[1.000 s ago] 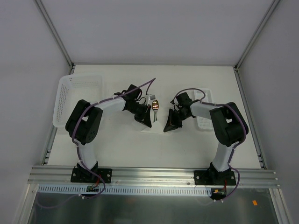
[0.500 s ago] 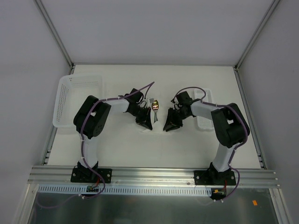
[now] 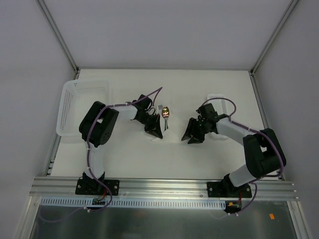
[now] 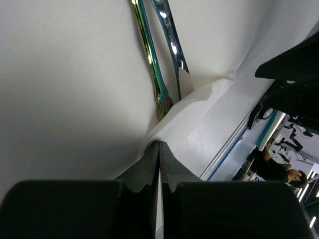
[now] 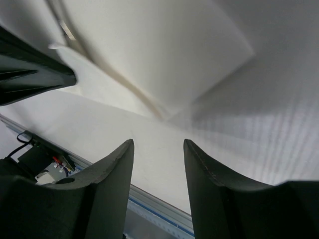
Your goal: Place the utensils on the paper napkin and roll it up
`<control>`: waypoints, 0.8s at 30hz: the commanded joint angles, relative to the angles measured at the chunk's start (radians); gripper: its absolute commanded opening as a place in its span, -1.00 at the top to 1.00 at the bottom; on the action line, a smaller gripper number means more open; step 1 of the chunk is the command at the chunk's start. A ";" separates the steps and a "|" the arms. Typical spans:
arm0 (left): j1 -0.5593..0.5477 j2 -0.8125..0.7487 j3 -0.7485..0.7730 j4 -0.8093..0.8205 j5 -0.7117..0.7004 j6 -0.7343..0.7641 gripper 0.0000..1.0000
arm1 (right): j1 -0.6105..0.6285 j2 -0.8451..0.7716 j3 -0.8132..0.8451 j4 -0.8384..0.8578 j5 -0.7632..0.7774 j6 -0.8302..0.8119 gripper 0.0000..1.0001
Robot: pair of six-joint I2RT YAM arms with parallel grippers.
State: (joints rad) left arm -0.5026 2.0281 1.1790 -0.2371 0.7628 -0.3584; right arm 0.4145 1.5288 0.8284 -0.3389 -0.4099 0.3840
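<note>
The white paper napkin (image 3: 170, 133) lies at the table's middle, and its near edge is lifted. My left gripper (image 3: 155, 130) is shut on that edge (image 4: 159, 143) and folds the napkin (image 4: 209, 114) over the ends of two slim shiny handles (image 4: 152, 59). I cannot tell which handle is the spoon's and which the fork's. The spoon's gold bowl (image 3: 166, 112) shows beyond the left gripper in the top view. My right gripper (image 3: 192, 135) is open and empty (image 5: 158, 142), just right of the napkin's corner (image 5: 164, 59).
A white perforated basket (image 3: 82, 107) stands at the left of the table. A second white basket (image 3: 213, 97) is partly hidden behind the right arm. The left gripper's dark body (image 5: 30, 74) shows at the left in the right wrist view.
My right gripper has drawn back to the right and nearer, away from the napkin. The left gripper stays shut on the napkin's edge; the left arm shifted only in the first half second.
</note>
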 commanded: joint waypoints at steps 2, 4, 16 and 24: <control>0.006 0.034 -0.028 0.007 -0.077 0.006 1.00 | -0.065 -0.025 -0.074 0.032 0.063 0.030 0.04; 0.007 0.034 -0.028 0.009 -0.079 0.006 1.00 | -0.088 -0.007 -0.080 0.041 0.071 0.012 0.04; 0.022 0.040 -0.024 0.007 -0.065 0.003 1.00 | -0.135 0.188 -0.017 0.230 0.040 0.013 -0.15; 0.030 0.046 -0.018 0.009 -0.060 0.004 1.00 | -0.135 0.269 -0.051 0.410 -0.055 0.038 -0.08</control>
State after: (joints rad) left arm -0.4885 2.0388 1.1751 -0.2253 0.7876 -0.3721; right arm 0.2829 1.7294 0.8383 0.0101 -0.5308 0.4416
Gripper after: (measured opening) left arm 0.006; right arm 0.545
